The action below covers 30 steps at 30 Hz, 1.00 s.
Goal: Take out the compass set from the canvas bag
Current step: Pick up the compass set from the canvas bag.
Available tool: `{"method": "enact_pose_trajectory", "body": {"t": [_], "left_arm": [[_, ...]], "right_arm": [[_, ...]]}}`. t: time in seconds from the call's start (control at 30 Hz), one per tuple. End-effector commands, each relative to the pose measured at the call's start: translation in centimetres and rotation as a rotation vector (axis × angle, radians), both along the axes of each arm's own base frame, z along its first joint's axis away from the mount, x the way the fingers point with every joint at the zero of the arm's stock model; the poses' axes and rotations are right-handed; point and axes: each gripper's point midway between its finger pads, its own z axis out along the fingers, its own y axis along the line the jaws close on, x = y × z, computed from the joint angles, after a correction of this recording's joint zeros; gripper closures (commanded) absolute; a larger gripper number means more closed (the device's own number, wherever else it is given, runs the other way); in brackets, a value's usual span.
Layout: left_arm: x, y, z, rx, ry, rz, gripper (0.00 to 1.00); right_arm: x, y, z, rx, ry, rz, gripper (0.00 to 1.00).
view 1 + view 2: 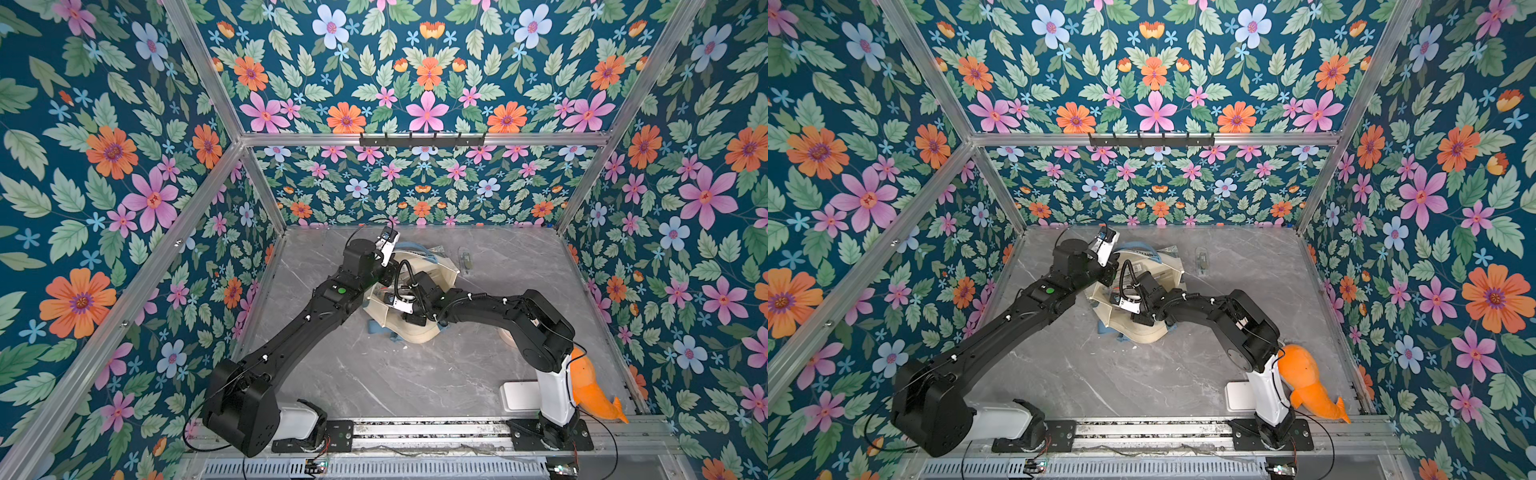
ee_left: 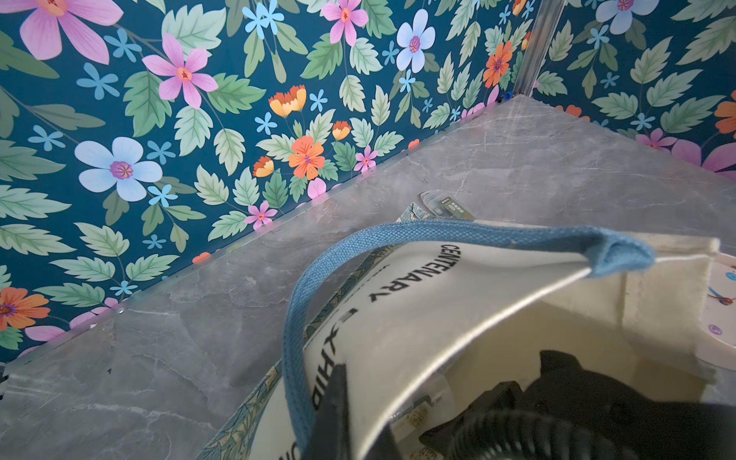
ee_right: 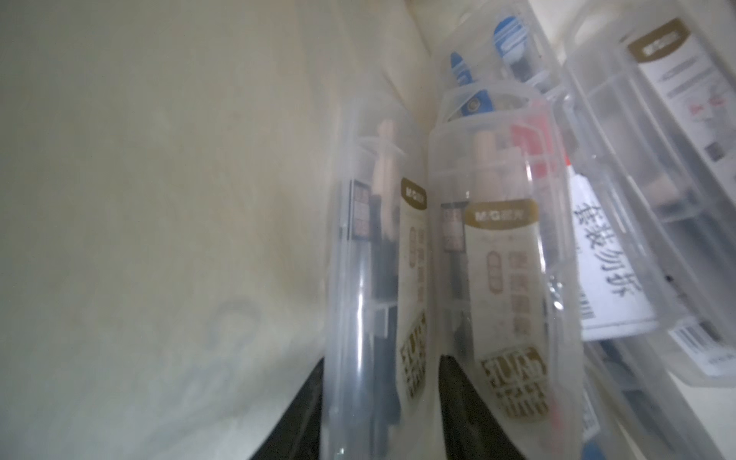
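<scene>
- Centrally, toward the back of the desk (image 1: 415, 374), the canvas bag (image 1: 419, 332) lies slumped with its mouth open, and both arms meet over it.
- The left end effector (image 2: 356, 426) is clamped shut on the bag's upper rim. One dark finger sits outside the canvas wall, just beside the blue strap handle (image 2: 294, 318), which arches above the desk.
- The right end effector (image 3: 382, 366) is inside the bag, its fingers standing on either side of a clear-cased compass set (image 3: 370, 278). The view is blurred, so I cannot tell whether they press it.
- A second cased set (image 3: 506, 259) touches the first, with more cases packed beyond. The canvas wall is close on the other side, leaving little room.
- Another clear case (image 1: 465, 259) lies on the desk just past the bag's far edge, near the back wall.
- Bare grey desk stretches from the bag to the front rail.
- An orange plush toy (image 1: 590, 386) and a white box (image 1: 519, 395) sit by the right arm's base.
</scene>
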Motion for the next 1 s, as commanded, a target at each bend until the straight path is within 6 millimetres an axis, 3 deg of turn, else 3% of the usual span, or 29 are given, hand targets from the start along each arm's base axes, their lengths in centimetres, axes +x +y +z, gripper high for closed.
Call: {"method": "enact_pose_trajectory", "body": {"t": [0.0,0.2,0.4,0.57,0.77,0.97], "left_arm": [[0.1,0.0,0.8,-0.019,-0.023,0.002,1.0],[0.1,0.1,0.8,-0.015,-0.025,0.007,1.0],[0.1,0.3,0.9,-0.016,-0.029,0.015,1.0],[0.0,0.2,0.8,-0.021,-0.024,0.01,1.0],[-0.1,0.1,0.8,-0.025,-0.02,0.005,1.0],[0.0,0.0,0.8,-0.025,-0.019,0.001,1.0]], "right_arm": [[0.3,0.1,1.0,0.004,-0.029,0.008,0.62],[-0.1,-0.1,2.5,0.03,-0.023,-0.005,0.73],[-0.9,-0.4,3.5,0.045,-0.018,-0.008,0.77],[-1.1,-0.2,2.2,0.039,0.022,-0.01,0.76],[-1.4,-0.4,-0.5,0.011,0.077,-0.025,0.65],[-1.2,0.0,-0.3,0.015,0.09,-0.026,0.74]]}}
